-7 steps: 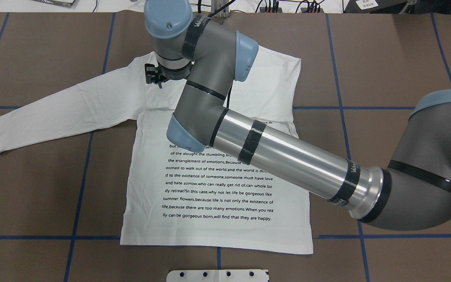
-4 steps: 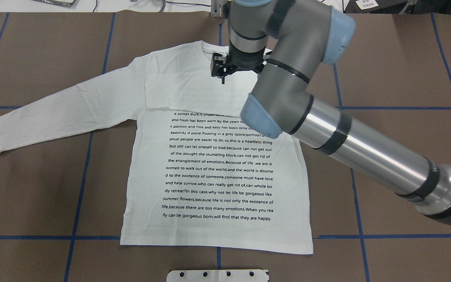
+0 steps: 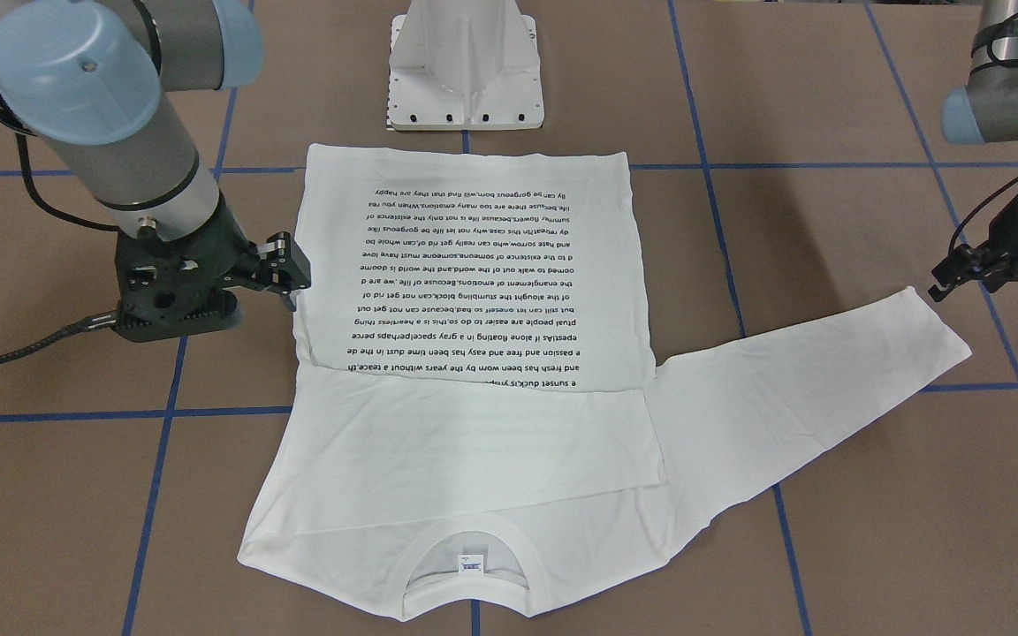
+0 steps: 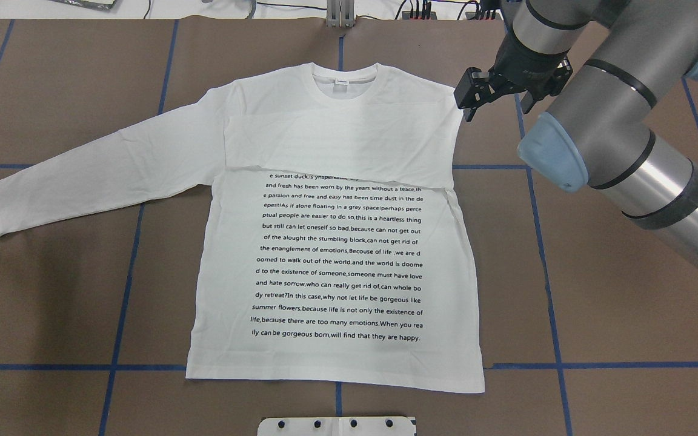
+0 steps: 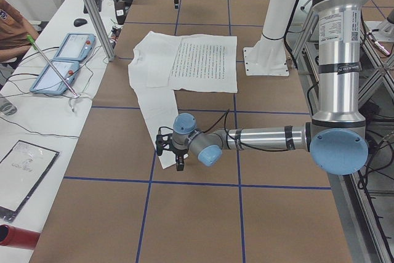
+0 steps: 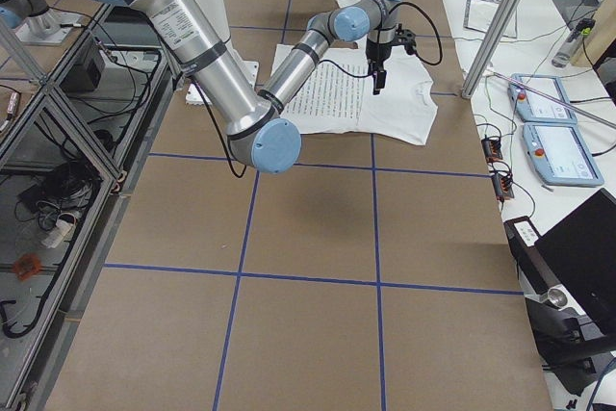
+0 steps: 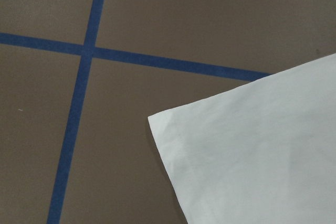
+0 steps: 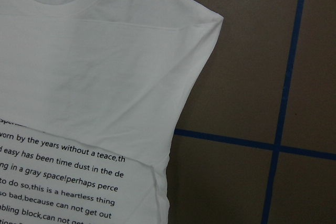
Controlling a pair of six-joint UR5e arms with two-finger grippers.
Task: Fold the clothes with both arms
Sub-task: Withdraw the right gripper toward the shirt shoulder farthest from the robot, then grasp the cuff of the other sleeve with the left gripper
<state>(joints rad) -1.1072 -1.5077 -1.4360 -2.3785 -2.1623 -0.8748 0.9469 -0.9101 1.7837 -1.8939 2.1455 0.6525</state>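
The white shirt (image 4: 337, 272) lies flat on the brown bench (image 4: 597, 272), print side up. Its collar (image 4: 344, 75) is toward the top of the overhead view and its hem toward the bottom. One sleeve (image 4: 337, 142) is already folded in across the chest, its lower edge covering the top line of the text, so that side of the garment ends in a straight edge. The other sleeve (image 4: 100, 175) is spread out toward the left of the overhead frame. Its cuff (image 7: 252, 150) rests flat near a crossing of the blue tape lines (image 7: 79, 103).

The right hand (image 4: 495, 112) hovers over bare bench at the upper right of the overhead view, just beside the shoulder with the folded sleeve. Its jaws stand apart and hold nothing. Off the cloth there, it cannot drag the finished fold.

The left hand (image 3: 960, 284) sits at the right edge of the front-facing view, close to the end of the spread sleeve. Its fingers look apart and empty too. Its wrist camera looks straight down on the cuff corner, which suggests it is lined up to pick up that cuff.

Judging by the layout, one sleeve fold is done and the second comes next: grasp the cuff and carry it across the chest to mirror the first. The thin cotton could wrinkle, or a pinch could catch only one layer.
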